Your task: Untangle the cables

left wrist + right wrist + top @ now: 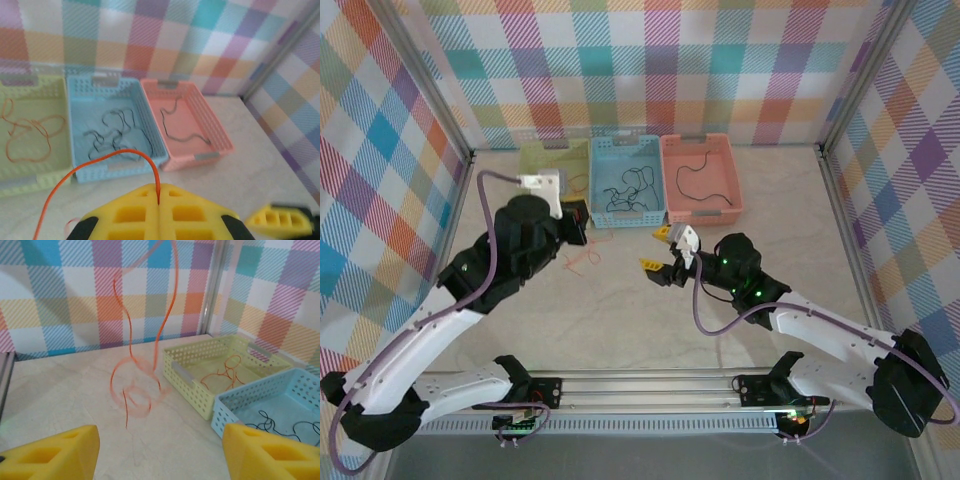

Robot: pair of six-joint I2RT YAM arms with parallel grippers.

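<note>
- Closest to my left wrist camera, the left gripper [159, 196] has its two yellow pads pressed together. They pinch one orange-red cable [125, 150], which arcs up out of the seam and drops away to the left.
- Next out, the right gripper [161, 440] stands with its two yellow fingers spread wide and nothing between them. One of those fingers pokes into my left wrist view at the lower right.
- Beyond those spread fingers the same orange-red cable hangs in wavy bends. It ends in a small blurred coil low over the bench [620, 330], and I cannot tell whether the coil touches it.
- Farther back I count three baskets side by side at the far edge of the bench: a yellow-green basket [30, 182], a blue basket [75, 125] and a pink basket [215, 145].
- The yellow-green basket holds orange loops [30, 130]; I cannot count the strands.
- The blue basket holds a dark tangle [112, 135]; I cannot count its strands either.
- The pink basket holds one dark cable [172, 125], lying alone.
</note>
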